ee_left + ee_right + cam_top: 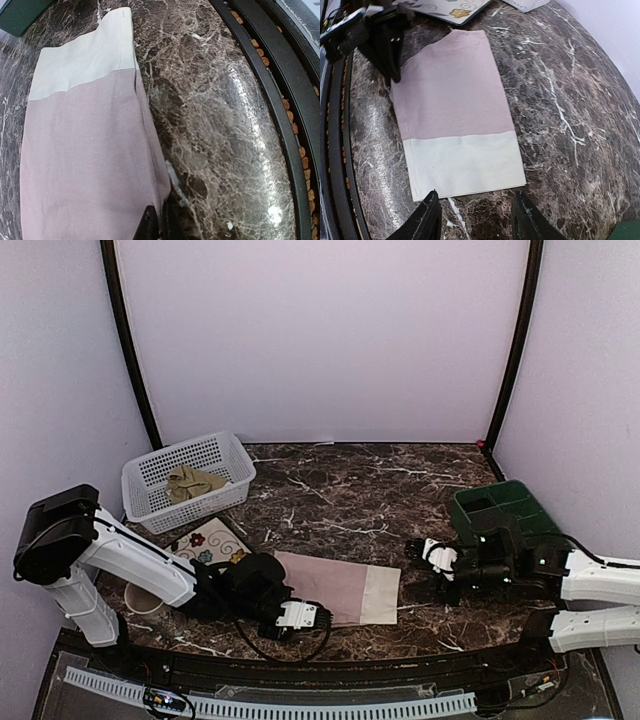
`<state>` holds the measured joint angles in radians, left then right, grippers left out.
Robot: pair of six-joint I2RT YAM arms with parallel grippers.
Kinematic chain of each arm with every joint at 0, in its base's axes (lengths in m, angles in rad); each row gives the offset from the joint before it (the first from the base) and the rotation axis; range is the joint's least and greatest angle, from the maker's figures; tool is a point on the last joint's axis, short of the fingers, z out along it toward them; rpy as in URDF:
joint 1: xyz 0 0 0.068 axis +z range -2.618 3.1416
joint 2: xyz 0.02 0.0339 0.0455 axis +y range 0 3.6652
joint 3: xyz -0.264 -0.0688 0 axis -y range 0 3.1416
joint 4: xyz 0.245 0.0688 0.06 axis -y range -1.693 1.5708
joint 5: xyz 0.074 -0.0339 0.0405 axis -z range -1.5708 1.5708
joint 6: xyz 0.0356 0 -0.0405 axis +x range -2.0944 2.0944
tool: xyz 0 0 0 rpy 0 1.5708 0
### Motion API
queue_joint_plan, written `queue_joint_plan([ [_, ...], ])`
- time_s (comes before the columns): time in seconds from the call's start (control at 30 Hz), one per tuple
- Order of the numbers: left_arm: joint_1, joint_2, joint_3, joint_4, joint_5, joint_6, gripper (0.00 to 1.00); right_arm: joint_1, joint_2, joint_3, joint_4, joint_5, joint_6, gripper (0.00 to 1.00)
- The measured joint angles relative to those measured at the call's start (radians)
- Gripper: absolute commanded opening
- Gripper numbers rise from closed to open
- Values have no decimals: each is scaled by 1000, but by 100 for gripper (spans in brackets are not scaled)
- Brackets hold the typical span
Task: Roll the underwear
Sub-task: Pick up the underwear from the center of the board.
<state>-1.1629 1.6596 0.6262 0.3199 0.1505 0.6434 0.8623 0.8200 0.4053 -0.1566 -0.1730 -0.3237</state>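
Left wrist: left gripper [160, 222] pinched on pink underwear [90, 150] edge, frame bottom | right gripper [476, 222] fingers apart below cream waistband [465, 167]

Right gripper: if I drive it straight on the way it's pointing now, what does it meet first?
Probably the cream waistband of the pink underwear, lying flat just ahead of the open right gripper. Its height above the table is unclear, so it might skim over the cloth.
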Motion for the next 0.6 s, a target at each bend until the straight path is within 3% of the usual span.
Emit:
queue_joint_plan([
  [0.6, 91, 8, 92, -92, 151, -49, 0, 238, 241, -20, 40, 10, -162, 43],
])
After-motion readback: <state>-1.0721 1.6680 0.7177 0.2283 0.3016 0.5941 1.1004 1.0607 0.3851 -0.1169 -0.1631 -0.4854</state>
